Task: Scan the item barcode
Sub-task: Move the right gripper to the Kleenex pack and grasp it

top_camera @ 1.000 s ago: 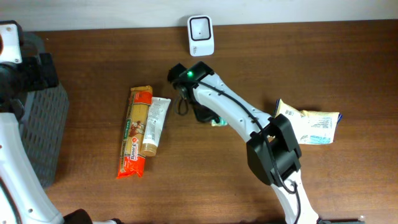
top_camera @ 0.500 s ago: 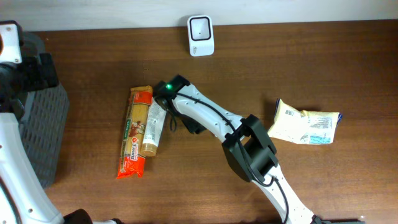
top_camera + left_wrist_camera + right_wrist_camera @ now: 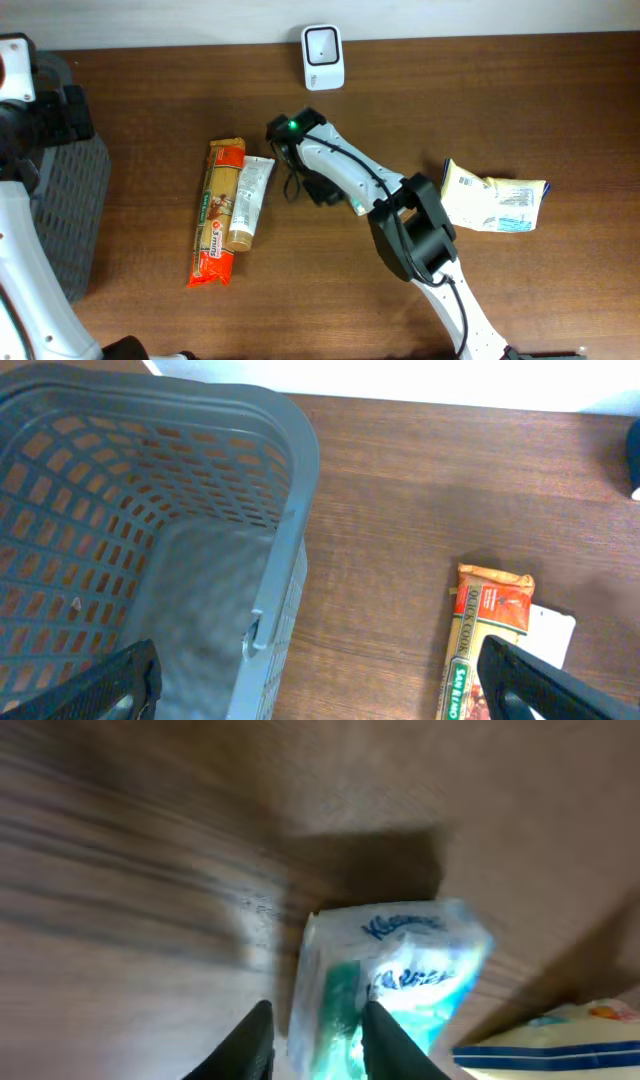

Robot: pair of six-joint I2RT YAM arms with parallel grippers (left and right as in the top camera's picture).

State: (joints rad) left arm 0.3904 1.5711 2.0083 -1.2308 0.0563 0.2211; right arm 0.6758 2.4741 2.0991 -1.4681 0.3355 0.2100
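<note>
grasp step: right gripper [image 3: 318, 1010] straddles tissue pack [image 3: 400, 955] in front of scanner [image 3: 322, 57], can't tell if clamped; next: firm grip, barcode facing scanner

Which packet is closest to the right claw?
The small blue-and-white Kleenex pack, sitting between the right claw's fingers. The pasta packet and yellow pouch lie farther off.

Grey mesh basket [image 3: 293, 500], wooden table [image 3: 400, 510]

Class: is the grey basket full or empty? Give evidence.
Empty where visible: left wrist view shows only bare mesh inside the grey basket; part is out of frame.
</note>
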